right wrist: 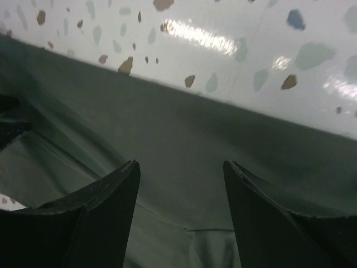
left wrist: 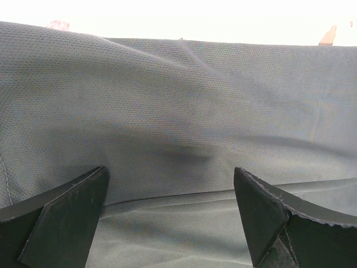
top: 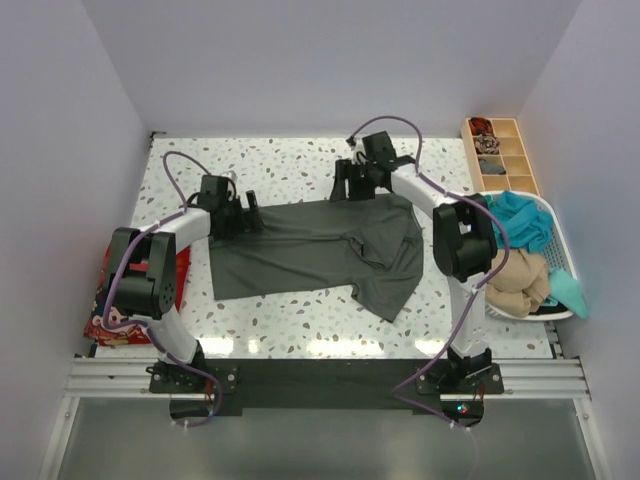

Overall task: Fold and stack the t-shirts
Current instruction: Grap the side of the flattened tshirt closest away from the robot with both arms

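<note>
A plain dark grey-green cloth t-shirt (top: 310,250) lies spread out in the middle of the speckled white bench (top: 280,160). Its body is mostly flat, and the part nearest the right arm is bunched and folded over itself.

The left gripper (top: 250,215) sits at the shirt's left far corner. From the left wrist camera this left gripper (left wrist: 170,173) has its jaws spread as wide as they go, low over the wrinkled cloth (left wrist: 178,100), with nothing caught between them. Both fingers are cut off by the bottom of that view.

The right gripper (top: 345,185) is at the shirt's far edge. In the right wrist view the right gripper (right wrist: 179,164) is partly open, its two fingers apart above the shirt's hem (right wrist: 167,128), which runs straight along the bare bench (right wrist: 251,50). The cloth lies loose in the gap. Whether the fingertips touch it is hard to tell.

A red printed cloth shirt (top: 105,320) lies at the bench's left edge, largely hidden by the left arm, so its print is unreadable. On the right, a white plastic basket (top: 535,314) holds a teal cloth shirt (top: 520,222) and a tan cloth shirt (top: 520,280), both crumpled and partly screened by the right arm. Beyond it stands a wooden compartment tray (top: 500,150), whose contents are too small to identify.
</note>
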{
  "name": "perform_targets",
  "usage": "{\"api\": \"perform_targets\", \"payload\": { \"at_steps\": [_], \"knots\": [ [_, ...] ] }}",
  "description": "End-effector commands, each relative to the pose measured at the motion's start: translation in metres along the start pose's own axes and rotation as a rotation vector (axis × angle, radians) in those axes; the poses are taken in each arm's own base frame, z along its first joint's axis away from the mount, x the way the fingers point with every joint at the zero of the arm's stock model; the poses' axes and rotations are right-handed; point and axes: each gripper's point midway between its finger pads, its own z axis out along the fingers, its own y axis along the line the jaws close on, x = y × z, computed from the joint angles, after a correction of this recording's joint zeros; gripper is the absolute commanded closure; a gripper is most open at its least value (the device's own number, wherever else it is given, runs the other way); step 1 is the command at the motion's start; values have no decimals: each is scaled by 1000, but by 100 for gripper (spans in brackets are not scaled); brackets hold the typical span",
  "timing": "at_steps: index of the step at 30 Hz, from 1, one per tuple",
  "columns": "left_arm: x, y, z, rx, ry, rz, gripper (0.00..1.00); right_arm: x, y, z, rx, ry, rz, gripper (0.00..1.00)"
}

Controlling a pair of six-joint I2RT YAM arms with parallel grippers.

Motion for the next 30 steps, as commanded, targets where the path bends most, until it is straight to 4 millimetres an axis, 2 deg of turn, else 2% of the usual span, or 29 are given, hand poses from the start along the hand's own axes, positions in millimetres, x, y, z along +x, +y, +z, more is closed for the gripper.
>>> {"api": "perform_targets", "payload": {
  "at_steps": [1, 8, 9, 10, 12, 14, 19, 22, 25, 26, 28, 29, 30],
  "knots": [
    [37, 17, 10, -40, 123, -5, 0, 19, -5, 13, -10, 36, 2, 35],
    [44, 19, 9, -44, 139, -7, 0, 26, -27, 39, 51, 68, -9, 34],
    [46, 20, 9, -47, 143, -8, 0, 14, -26, 41, 56, 52, -22, 34],
    [48, 21, 9, -47, 148, -9, 0, 27, -39, 52, 89, 98, -8, 34],
    [54, 22, 8, -52, 161, -8, 0, 18, -44, 58, 99, 88, -4, 34],
    [60, 25, 8, -72, 173, -4, 0, 20, -60, 66, 137, 94, 20, 34],
    [66, 28, 10, -106, 190, 20, 0, 3, -81, 67, 174, 58, 51, 34],
    [64, 26, 11, -100, 185, 23, 0, -12, -75, 58, 143, 15, 25, 33],
    [57, 25, 8, -106, 160, 27, 0, -34, -68, 40, 122, -46, -14, 30],
    [51, 23, 5, -105, 137, 28, 0, -36, -65, 35, 114, -57, -18, 29],
    [36, 19, 0, -101, 88, 29, 0, -64, -50, 4, 90, -145, -48, 27],
    [23, 14, -8, -91, 46, 32, 0, -64, -51, -5, 106, -154, -55, 27],
    [16, 10, -12, -79, 17, 29, 0, -82, -42, -34, 127, -217, -74, 26]
  ]
}}
